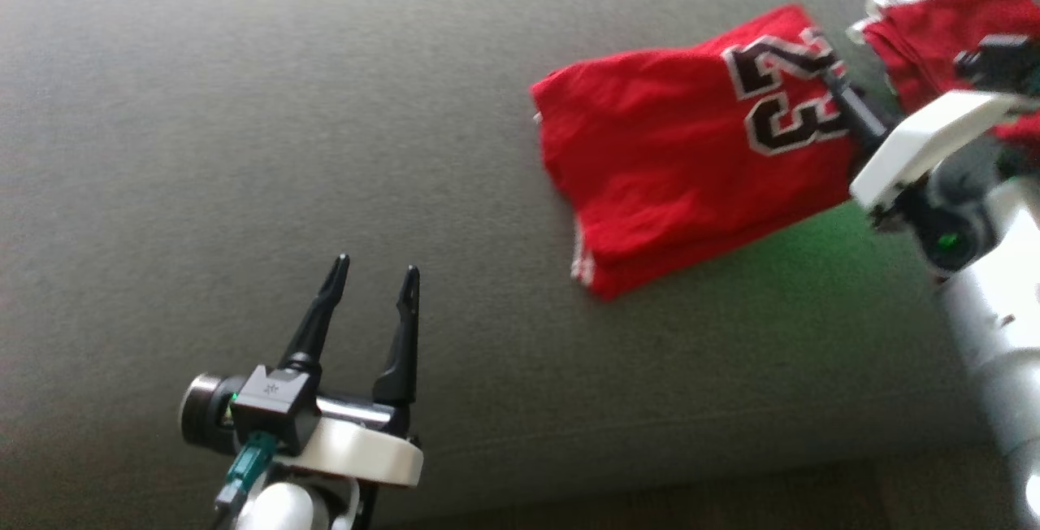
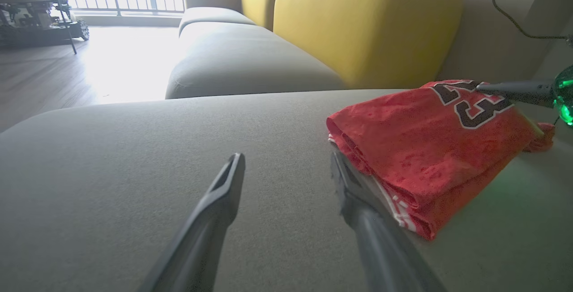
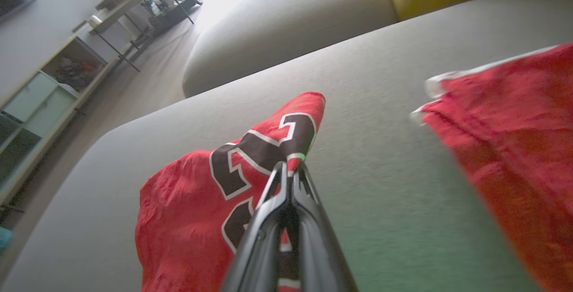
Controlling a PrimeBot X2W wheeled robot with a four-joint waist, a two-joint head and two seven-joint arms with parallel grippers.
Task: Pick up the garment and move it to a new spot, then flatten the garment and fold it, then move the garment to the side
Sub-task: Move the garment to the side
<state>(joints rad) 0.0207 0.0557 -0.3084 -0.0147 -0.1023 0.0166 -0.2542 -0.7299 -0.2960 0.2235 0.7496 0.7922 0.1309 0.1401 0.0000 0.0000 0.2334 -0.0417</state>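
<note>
My left gripper [image 1: 376, 266] is at the lower left of the head view, released, fingers spread wide with nothing between them, over bare grey seat cushion [image 1: 244, 148]; the tips don't touch the fabric; it is well apart from the garment [image 1: 666, 148]. The garment lies right of centre on the same cushion; red jersey, folded into several layers, white-striped trim showing at the near corner, black white-edged number 23 [image 1: 784, 95] face up toward its right end. In the left wrist view it sits to the right of my open fingers, with a yellow backrest [image 2: 367, 27] behind it. My right gripper [image 1: 833, 79] comes in from the right, fingers clamped together on the garment's edge right at the number; in the right wrist view the cloth peaks up to a point at the pinch. Green glow on the cushion under that wrist. Far right, a second stretch of red cloth [image 1: 934, 34] with white trim, a strip of cushion between it and the folded part; can't tell if it's joined to the garment.
</note>
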